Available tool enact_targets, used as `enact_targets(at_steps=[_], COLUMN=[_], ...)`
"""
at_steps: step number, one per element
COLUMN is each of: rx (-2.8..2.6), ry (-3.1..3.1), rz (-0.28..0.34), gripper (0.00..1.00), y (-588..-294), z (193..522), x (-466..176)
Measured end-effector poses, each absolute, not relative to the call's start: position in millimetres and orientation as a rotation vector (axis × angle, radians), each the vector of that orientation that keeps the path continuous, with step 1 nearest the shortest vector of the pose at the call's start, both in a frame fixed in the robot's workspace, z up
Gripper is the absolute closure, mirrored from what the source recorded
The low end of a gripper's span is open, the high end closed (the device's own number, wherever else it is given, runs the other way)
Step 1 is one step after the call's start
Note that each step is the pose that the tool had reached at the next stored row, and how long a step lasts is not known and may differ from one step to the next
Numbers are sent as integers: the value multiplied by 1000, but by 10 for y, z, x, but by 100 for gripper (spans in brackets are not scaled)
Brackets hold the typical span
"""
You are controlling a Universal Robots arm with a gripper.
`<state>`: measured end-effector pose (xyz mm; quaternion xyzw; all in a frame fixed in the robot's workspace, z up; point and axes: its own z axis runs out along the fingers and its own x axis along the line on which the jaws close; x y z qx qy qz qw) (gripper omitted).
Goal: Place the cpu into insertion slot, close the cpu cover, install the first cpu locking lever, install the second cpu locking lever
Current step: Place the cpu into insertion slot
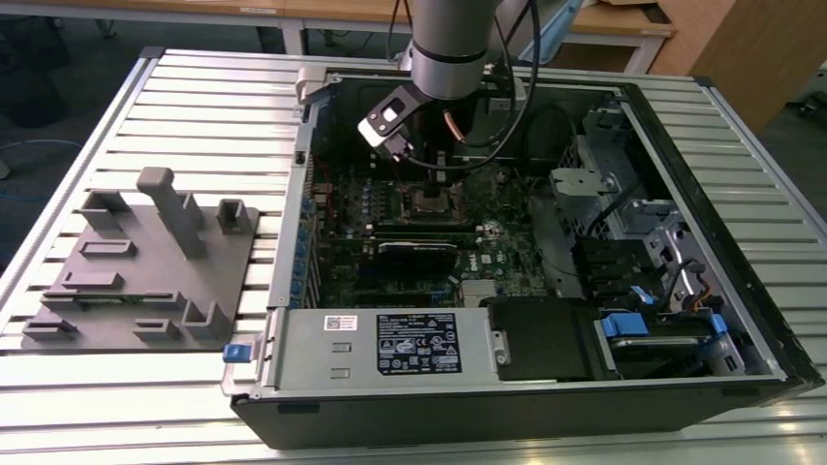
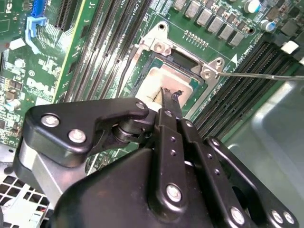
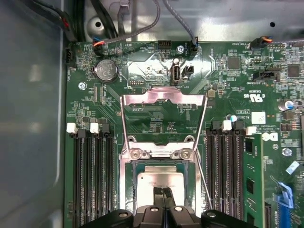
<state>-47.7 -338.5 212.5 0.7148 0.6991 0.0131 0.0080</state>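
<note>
The gripper hangs low inside the open black computer case, its two black fingers drawn together to a narrow point with nothing between them. That point sits right over the small flat square cpu with its dull silver-grey metal top. The cpu lies flat in the insertion slot, a square socket with a silvery rim set into the green circuit board. I can't tell whether the tips are touching the chip or just clear of it. My worry is a sideways nudge or hard press from those closed tips: if the chip is not fully seated, it could skew in the socket and harm the contacts beneath. The thin silver wire lever stands loose beside the socket and could snag a finger. The cpu cover, a thin square silver metal frame with a window, is swung open. Its free end points away from the gripper toward the cabled edge of the board. Being square, the cpu has no real long axis. It lies face up, its sides parallel to the long black memory slots flanking it.
</note>
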Motion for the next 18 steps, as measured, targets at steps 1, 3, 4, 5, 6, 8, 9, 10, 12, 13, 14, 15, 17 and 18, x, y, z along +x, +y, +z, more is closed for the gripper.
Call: enact_targets(at_steps=[1, 3, 4, 5, 6, 8, 9, 10, 12, 13, 14, 15, 17, 18], rx=[2234, 2234, 2234, 2234, 2234, 2234, 2234, 2234, 2234, 2234, 2234, 2234, 2234, 2234], ry=[2185, 2185, 2185, 2185, 2185, 2185, 2185, 2185, 2185, 2185, 2185, 2185, 2185, 2185], rz=[41, 42, 41, 41, 41, 41, 41, 41, 41, 41, 41, 40, 41, 41], gripper=[90, 90, 90, 90, 90, 90, 90, 90, 90, 90, 90, 90, 90, 90], y=[-3385, -3385, -3385, -3385, -3385, -3385, -3385, -3385, -3385, -3385, -3385, -3386, -3385, -3385], z=[2129, 2129, 2132, 2134, 2134, 2136, 2138, 2140, 2142, 2142, 2143, 2152, 2157, 2157], x=[-477, -476, -477, -477, -477, -477, -477, -477, -477, -477, -477, -477, -477, -477])
